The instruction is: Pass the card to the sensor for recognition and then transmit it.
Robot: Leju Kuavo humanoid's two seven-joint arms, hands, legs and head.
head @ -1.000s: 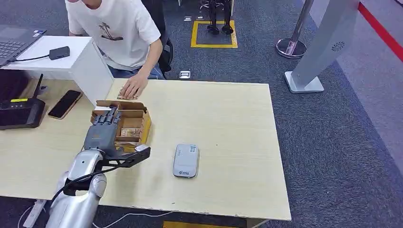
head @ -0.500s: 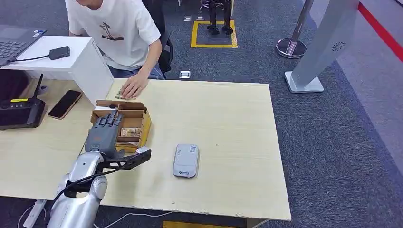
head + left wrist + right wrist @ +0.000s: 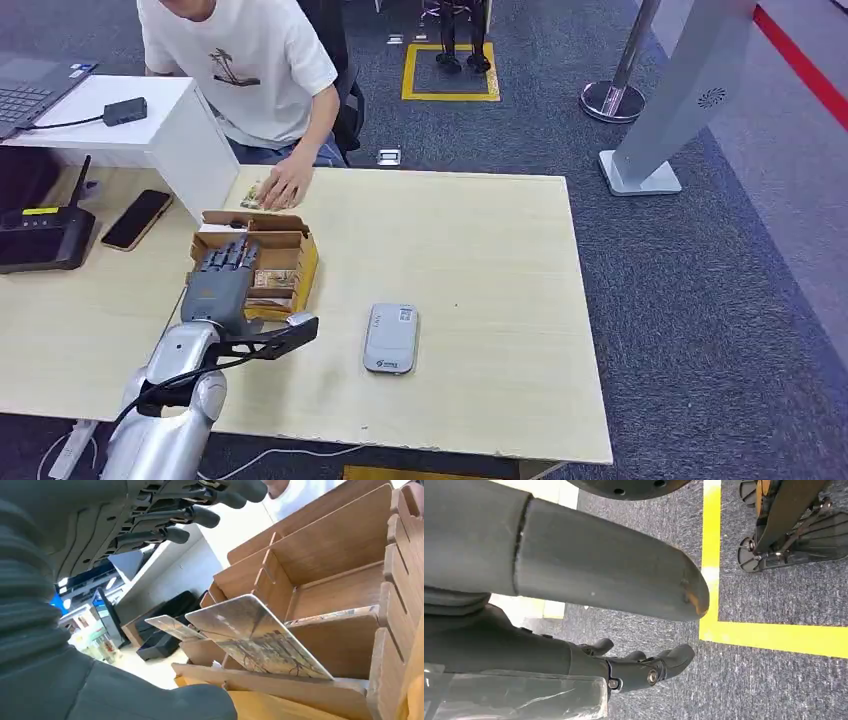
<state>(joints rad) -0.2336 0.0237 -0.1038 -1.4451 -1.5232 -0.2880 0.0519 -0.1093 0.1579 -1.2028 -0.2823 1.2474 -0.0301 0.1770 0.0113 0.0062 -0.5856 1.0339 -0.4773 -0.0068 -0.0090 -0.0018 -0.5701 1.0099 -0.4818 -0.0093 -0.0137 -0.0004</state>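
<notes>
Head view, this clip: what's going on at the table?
The robot's left hand hovers open over the wooden card box, holding nothing; cards sit in its slots. The grey sensor lies on the table, untouched. A person's hand rests on a card at the far edge.

Card box (image 3: 283,262) partly behind left robot hand (image 3: 218,280), person's head cut off — laptop (image 3: 30,88) cropped

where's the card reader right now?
Head view: the grey card reader lies flat on the table, near its front edge, just right of the wooden card box and the left hand.
</notes>
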